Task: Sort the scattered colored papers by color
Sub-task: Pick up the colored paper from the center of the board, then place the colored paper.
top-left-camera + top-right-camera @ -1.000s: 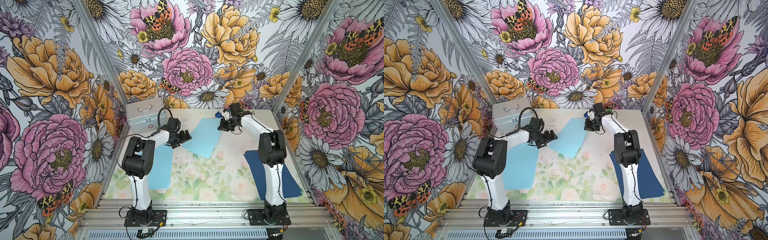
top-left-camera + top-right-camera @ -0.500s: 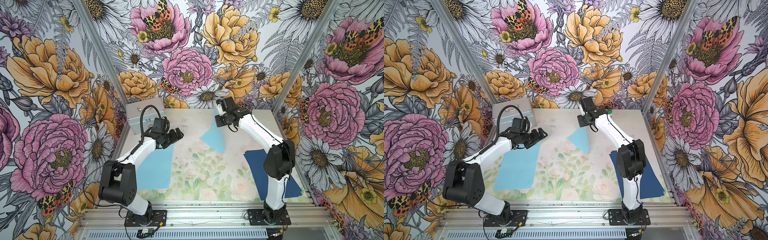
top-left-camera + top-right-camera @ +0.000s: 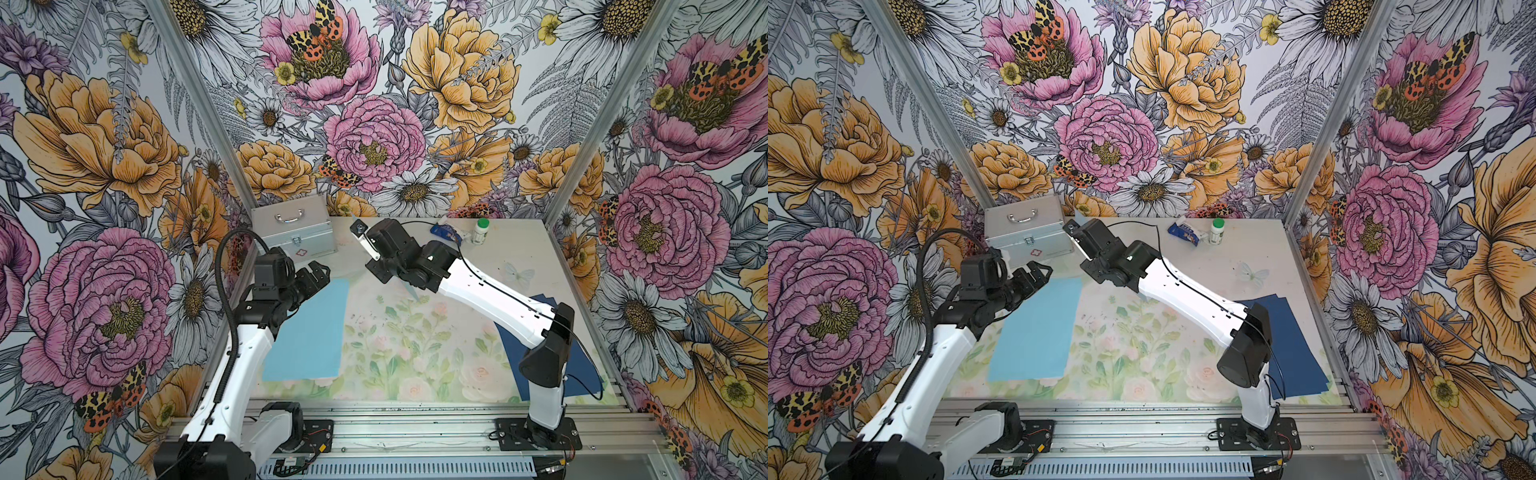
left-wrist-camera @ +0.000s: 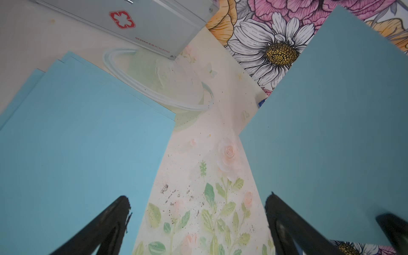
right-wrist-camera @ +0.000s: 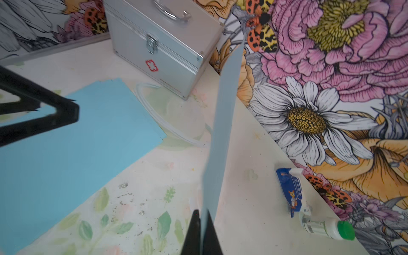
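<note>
A stack of light sky blue papers (image 3: 307, 332) lies at the table's left. Dark navy papers (image 3: 1293, 332) lie stacked at the right, partly under my right arm. My right gripper (image 5: 202, 215) is shut on the edge of one light blue sheet (image 5: 223, 132), which it holds upright above the table's middle. In a top view that sheet shows only as a thin sliver (image 3: 411, 291); the left wrist view shows its face (image 4: 331, 132). My left gripper (image 3: 322, 276) hovers open and empty over the far end of the light blue stack (image 4: 77, 143).
A silver case (image 3: 291, 226) stands at the back left, with a pale loop (image 4: 159, 97) printed on the table before it. A blue-and-white packet (image 3: 446, 232) and a green-capped white bottle (image 3: 481, 230) lie at the back. A metal rail (image 3: 415, 419) borders the front.
My right gripper has lifted the light blue sheet off the table's middle and carried it left toward the light blue stack. My left arm drew back to the left, gripper still open.
</note>
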`<action>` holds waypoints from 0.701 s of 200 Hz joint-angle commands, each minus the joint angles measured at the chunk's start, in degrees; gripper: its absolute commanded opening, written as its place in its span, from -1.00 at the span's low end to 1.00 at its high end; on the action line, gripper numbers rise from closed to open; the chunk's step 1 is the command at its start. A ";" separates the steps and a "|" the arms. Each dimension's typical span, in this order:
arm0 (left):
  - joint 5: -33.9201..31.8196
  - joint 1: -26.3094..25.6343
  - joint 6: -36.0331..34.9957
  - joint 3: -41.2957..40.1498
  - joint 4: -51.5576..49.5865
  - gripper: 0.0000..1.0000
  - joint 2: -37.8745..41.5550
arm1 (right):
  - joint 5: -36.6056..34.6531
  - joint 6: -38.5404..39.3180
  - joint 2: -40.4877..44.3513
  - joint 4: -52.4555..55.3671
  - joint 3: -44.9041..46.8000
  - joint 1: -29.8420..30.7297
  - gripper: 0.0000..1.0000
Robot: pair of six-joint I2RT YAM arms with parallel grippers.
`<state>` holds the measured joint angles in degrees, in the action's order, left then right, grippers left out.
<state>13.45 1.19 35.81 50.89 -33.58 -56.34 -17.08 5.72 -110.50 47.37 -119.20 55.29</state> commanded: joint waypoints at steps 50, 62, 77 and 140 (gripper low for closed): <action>3.10 15.85 3.62 -4.26 -5.31 0.96 12.69 | 27.34 -4.20 -3.74 -1.15 -15.00 4.12 -1.00; 5.06 19.03 4.19 -4.56 -5.35 0.97 14.10 | 30.64 -5.48 -4.35 -2.21 -16.20 4.54 -1.00; 7.38 22.81 4.35 -4.39 -5.43 0.97 15.18 | 34.82 -8.24 -4.57 -4.75 -16.22 4.79 -1.00; 11.52 32.90 3.83 -2.46 -6.80 0.97 16.29 | 32.76 -22.04 -12.56 -8.68 -13.08 1.96 -1.00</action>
<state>22.76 32.75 39.31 47.03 -39.33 -40.77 14.59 -8.49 -117.19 40.27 -133.97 59.22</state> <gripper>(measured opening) 0.984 0.047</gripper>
